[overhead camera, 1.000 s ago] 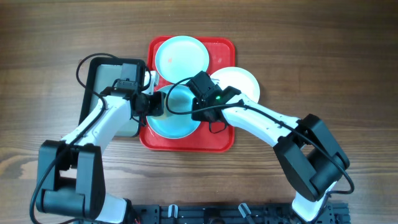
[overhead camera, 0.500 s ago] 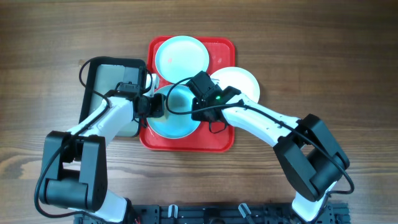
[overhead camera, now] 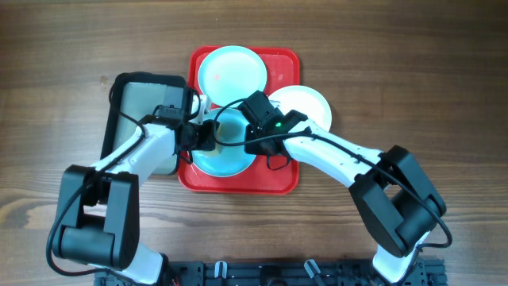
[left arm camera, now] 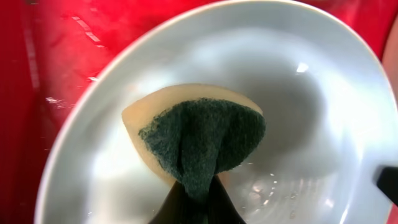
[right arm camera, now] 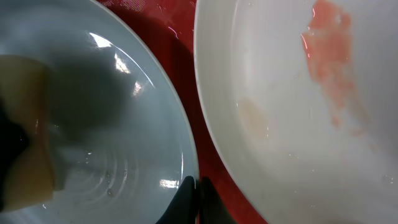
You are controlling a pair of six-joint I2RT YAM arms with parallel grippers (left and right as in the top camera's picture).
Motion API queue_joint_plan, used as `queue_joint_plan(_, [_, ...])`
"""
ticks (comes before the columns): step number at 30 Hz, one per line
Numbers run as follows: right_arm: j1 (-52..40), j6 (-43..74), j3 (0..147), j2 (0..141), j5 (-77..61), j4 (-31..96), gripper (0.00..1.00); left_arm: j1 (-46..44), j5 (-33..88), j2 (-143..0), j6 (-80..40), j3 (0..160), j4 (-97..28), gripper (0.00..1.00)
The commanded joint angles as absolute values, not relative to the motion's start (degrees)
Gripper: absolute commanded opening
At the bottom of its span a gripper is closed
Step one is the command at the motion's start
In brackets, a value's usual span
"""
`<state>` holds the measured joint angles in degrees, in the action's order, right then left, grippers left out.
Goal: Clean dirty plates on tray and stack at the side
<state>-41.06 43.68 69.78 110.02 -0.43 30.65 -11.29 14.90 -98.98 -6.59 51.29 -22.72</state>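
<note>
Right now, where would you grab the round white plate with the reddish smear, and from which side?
Pinch the thin raised rim of the round white plate on its right edge, coming from the right. That edge appears to overhang the red plastic tray, so one jaw can likely slip under.

White plate partly hidden by right arm.

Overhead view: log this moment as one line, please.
left pincer: shut on sponge in near blue plate | right pincer: shut on its rim | white plate: red smudge | tray: nothing stacked yet
</note>
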Motion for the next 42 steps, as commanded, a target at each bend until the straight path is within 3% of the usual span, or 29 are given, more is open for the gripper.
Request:
queue_joint_plan(1, [-41.28, 43.46, 70.11, 109.30, -1.56, 30.26, 0.04, -13.19, 17.32, -100.47, -7.14, 50.61, -22.44, 0.04])
queue_joint_plan(16, [-41.28, 43.42, 70.11, 109.30, -1.56, 30.28, 0.05, -15.88, 23.35, -100.38, -7.14, 50.68, -23.94, 0.04])
queue_joint_plan(27, [-41.28, 42.19, 70.11, 109.30, -1.56, 30.28, 0.04, -9.52, 28.42, -90.87, -7.09, 54.41, -24.03, 0.04])
queue_joint_plan(31, [-41.28, 42.22, 70.11, 109.30, -1.56, 30.26, 0.04, -5.58, 22.92, -87.44, -7.07, 54.46, -24.67, 0.04])
queue_joint_plan(38, [-41.28, 42.17, 70.11, 109.30, -1.56, 30.28, 0.04, 0.82, 1.58, -87.50, -6.46, 54.43, -24.80, 0.04])
queue_joint_plan(42, [-41.28, 42.19, 70.11, 109.30, -1.58, 30.28, 0.04, 3.64, -1.15, -89.60, -6.44, 54.43, -24.14, 0.04])
